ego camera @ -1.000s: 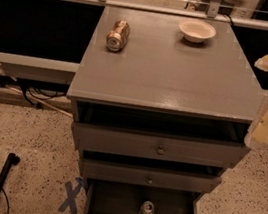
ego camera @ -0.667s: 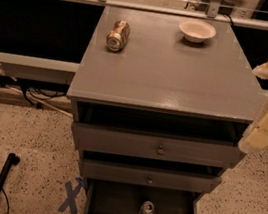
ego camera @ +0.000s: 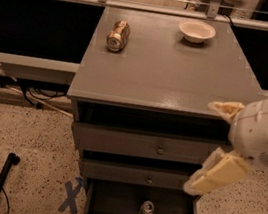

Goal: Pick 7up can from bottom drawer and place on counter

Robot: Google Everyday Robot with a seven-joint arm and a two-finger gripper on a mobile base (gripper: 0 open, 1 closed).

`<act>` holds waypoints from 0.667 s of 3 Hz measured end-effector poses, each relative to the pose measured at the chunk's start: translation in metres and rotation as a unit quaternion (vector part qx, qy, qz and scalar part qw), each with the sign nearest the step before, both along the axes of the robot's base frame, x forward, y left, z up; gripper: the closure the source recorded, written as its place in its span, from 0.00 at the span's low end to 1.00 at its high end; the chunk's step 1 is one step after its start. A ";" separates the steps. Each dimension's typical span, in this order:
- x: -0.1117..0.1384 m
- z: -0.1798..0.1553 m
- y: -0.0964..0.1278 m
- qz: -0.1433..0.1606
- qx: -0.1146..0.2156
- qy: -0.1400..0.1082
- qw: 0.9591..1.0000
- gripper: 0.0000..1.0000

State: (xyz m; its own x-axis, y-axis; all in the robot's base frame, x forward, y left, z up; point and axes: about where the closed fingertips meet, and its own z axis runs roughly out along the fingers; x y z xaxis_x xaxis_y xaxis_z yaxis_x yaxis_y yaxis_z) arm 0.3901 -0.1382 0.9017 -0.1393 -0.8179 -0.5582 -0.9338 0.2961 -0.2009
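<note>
Open gripper hangs beside the cabinet, can in the drawer below.

The gripper sits at the right edge of the cabinet, in front of the two upper drawers, with its pale fingers spread wide, holding and touching nothing. The 7up can stands upright on the dark floor of the pulled-out bottom drawer, below and left of the lower finger. On the counter a golden-brown can lies on its side, well apart from a white bowl.
</note>
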 end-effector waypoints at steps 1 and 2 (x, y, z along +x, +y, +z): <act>-0.018 -0.059 0.040 -0.003 0.085 0.004 0.996 0.00; -0.029 -0.081 0.056 -0.022 0.119 0.006 0.993 0.00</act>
